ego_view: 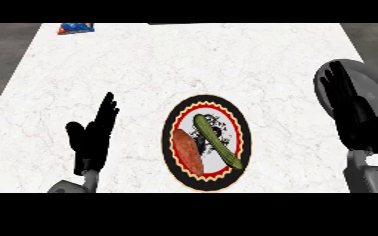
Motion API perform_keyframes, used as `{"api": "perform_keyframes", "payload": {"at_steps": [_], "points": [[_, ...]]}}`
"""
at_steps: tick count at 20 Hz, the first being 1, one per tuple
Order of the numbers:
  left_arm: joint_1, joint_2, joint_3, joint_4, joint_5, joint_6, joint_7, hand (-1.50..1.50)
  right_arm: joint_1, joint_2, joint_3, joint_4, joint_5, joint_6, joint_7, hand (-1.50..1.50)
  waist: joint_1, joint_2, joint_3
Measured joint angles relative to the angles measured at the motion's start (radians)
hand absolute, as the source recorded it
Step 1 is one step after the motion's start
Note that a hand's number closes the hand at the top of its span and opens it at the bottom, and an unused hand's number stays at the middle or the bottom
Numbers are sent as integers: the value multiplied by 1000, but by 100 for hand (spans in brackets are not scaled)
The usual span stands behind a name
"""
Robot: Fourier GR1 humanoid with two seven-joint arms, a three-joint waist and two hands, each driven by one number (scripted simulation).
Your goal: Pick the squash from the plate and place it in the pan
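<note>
A long green squash (218,141) lies slantwise on a round plate (181,115) with a black rim and a red-and-yellow zigzag border, near the counter's front middle. Beside it on the plate's left lies a reddish-brown sweet potato (188,152). A grey pan (367,78) sits at the right edge, partly hidden by my right hand (351,114), which is over it with straight fingers and holds nothing. My left hand (92,139) rests open at the lower left, fingers up, well apart from the plate.
A blue and orange packet (76,28) lies at the far left corner of the white marble counter (184,60). Dark floor shows past the counter's left and right edges.
</note>
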Motion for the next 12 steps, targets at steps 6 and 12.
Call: {"api": "perform_keyframes", "payload": {"at_steps": [6,12], "points": [[-99,40,-2,-32,-45,-33,-35,0,-97,23,239,1,-43,324,-22,150,134,17,1],[-171,87,51,-35,-35,-76,-55,0,-191,-36,340,61,37,602,-307,-150,125,21,0]]}}
